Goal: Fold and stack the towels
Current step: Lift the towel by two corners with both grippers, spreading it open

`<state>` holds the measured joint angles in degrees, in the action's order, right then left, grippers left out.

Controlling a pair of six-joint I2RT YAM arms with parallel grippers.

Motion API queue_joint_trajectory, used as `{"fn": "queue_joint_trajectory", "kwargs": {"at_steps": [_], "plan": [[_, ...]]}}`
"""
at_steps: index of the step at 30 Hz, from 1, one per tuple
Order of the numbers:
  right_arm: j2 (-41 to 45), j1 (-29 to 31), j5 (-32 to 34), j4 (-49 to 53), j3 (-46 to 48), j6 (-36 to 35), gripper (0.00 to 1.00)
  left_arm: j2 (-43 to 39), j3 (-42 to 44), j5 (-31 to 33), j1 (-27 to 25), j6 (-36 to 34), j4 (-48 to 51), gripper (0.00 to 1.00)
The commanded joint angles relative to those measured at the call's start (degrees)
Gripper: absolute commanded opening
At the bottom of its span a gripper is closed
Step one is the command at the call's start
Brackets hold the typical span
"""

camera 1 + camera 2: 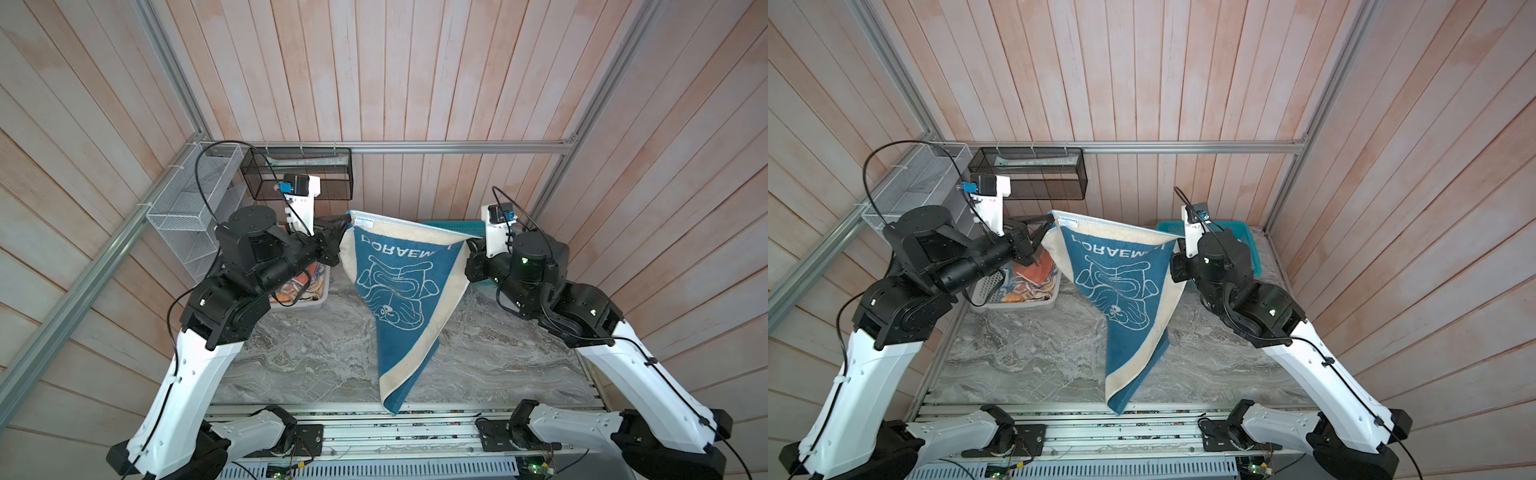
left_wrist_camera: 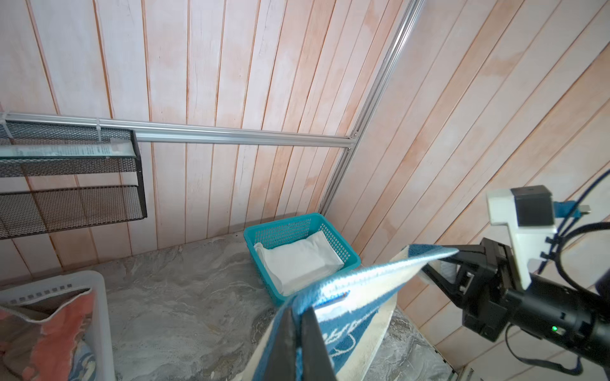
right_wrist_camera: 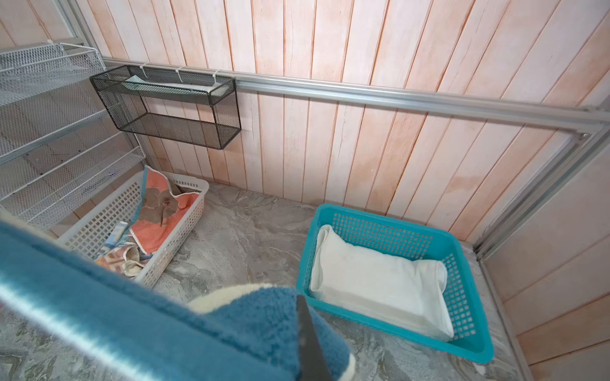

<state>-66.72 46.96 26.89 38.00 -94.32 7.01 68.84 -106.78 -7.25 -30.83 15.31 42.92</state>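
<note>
**A:** What have the two pincers got hold of?

**B:** The same cloth. The left pincer (image 1: 1050, 219) is clamped tight on one top corner of the Doraemon towel (image 1: 395, 282), right beside its sewn label. The right pincer (image 2: 455, 253) is closed just as tight on the opposite top corner.

**A:** So where does that towel sit?

**B:** Its top edge is stretched between the pincers. The rest hangs beneath them over the worktop (image 1: 311, 353), narrowing to a point, and the lettering reads upside down in both top views. I cannot tell whether the lowest tip touches the worktop.

**A:** And the other towels?

**B:** The white towel (image 3: 373, 283) lies folded inside the teal basket (image 3: 462, 297), below and behind the right pincer. The coral towel (image 3: 161, 217) and the block-lettered towel (image 3: 115, 254) lie crumpled together in the white basket (image 3: 109, 217), below the left pincer. Both baskets stand on the worktop, well apart from each other.
</note>
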Motion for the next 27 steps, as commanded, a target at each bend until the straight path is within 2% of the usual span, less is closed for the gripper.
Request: {"fn": "queue_joint_trajectory", "kwargs": {"at_steps": [1, 7, 11, 14, 16, 22, 27], "plan": [[-3.46, -0.21, -0.54, 10.61, -11.03, -2.01, 0.00, 1.77, -6.06, 3.63, 0.27, -1.44, 6.27, 0.00], [-8.40, -0.20, -2.35, 13.88, -21.49, -3.13, 0.00, 3.56, -11.78, 6.29, 0.31, -2.87, 8.02, 0.00], [-12.69, 0.01, -2.33, 18.59, -33.80, -4.16, 0.00, 4.20, -18.86, 9.24, 0.24, -4.64, 8.64, 0.00], [-15.88, 0.86, -2.87, 22.57, -44.36, -5.10, 0.00, 4.12, -23.06, 9.02, 0.32, -5.29, 8.26, 0.00], [-16.81, 1.12, -4.31, 23.36, -48.10, -6.15, 0.00, 4.02, -24.69, 8.74, 0.30, -5.65, 7.98, 0.00], [-14.92, 1.42, -5.42, 20.86, -49.53, -7.64, 0.00, 3.86, -28.19, 9.02, 0.25, -6.80, 8.56, 0.00], [-13.55, 1.39, -3.53, 16.91, -50.11, -8.89, 0.00, 4.29, -30.84, 10.83, 0.30, -8.83, 8.72, 0.00]]}}
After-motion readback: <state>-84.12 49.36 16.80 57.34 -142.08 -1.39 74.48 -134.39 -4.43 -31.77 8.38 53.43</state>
